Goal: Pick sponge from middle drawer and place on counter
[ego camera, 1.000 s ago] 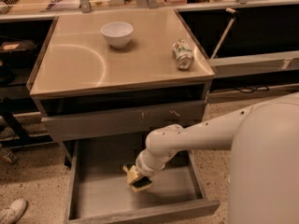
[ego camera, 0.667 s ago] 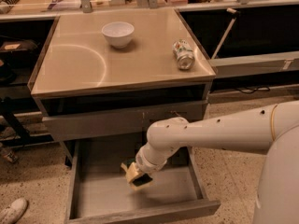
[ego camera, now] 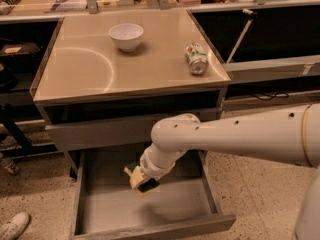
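**Sponge pinched over the open drawer**

Camera view: the gripper hangs inside the middle drawer, which is pulled out. Its fingers are closed on the one sponge, held just above the gray drawer bottom, where a shadow lies beneath it. On the counter stand one white bowl and, well apart from it, one can lying on its side.

1 view, high, probably head-mounted: looks down and forward over the arm, fairly near, at counter and open middle drawer; gripper, clamping sponge, low centre.
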{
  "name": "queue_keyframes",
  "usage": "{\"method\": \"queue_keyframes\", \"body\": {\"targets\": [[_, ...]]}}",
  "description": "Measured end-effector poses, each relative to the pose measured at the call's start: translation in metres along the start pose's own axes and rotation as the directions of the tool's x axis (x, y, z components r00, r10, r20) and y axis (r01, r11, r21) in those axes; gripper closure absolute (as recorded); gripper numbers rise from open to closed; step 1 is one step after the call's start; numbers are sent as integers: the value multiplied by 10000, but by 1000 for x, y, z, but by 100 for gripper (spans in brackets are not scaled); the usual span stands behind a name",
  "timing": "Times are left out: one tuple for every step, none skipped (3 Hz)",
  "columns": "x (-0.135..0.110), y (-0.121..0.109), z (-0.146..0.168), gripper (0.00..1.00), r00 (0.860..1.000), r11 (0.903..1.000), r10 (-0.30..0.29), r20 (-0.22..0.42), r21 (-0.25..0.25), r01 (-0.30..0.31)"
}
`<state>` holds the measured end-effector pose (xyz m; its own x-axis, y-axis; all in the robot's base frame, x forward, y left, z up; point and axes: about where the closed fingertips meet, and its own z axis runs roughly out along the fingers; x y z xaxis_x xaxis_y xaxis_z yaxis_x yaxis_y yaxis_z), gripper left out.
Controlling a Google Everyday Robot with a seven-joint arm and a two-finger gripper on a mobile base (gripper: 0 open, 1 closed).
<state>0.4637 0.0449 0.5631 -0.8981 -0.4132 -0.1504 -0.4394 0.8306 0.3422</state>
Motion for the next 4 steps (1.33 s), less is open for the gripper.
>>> {"method": "queue_keyframes", "body": {"targets": [[-22, 41, -50, 100, 9965, 9964, -825, 152, 190, 822], [-40, 77, -93, 100, 9854, 9847, -1681, 264, 503, 1666], [-40, 77, -93, 100, 9854, 9847, -1682, 265, 504, 1668], [-58, 93, -135, 100, 9711, 9723, -2197, 929, 1026, 2101]]}}
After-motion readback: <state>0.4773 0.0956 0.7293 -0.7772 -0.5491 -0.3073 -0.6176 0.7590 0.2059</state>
